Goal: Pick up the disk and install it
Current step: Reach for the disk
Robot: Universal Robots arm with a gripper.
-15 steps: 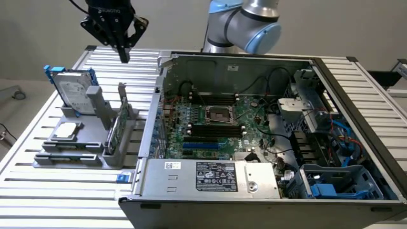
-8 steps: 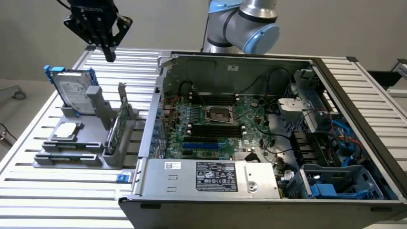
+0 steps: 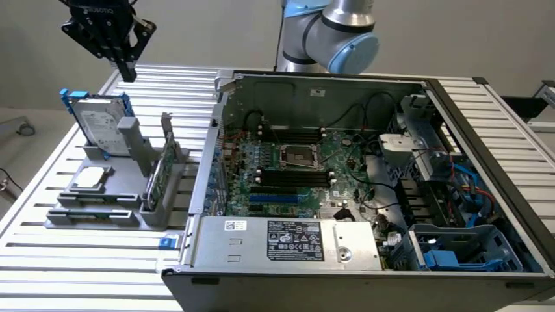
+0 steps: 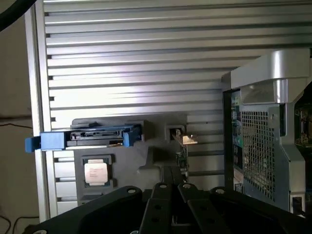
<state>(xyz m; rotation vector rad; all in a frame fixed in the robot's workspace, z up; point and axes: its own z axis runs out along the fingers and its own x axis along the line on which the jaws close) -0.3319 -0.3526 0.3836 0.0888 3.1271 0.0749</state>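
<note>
Gripper (image 3: 129, 71), closed tight and gripping nothing, is hovering over the table (image 3: 69, 263) while one disk (image 3: 100, 123) is standing upright in one grey holder (image 3: 91, 218), beside one silver chip (image 3: 91, 177) and seemingly one green card (image 3: 160, 172), at the exterior view's left of one open computer case (image 3: 286, 91).

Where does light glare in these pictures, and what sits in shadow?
Wrist view: glare streaks the table slats and the case corner; the fingers are a dark silhouette. Exterior view: even light, with the case's inside dimmer.
</note>
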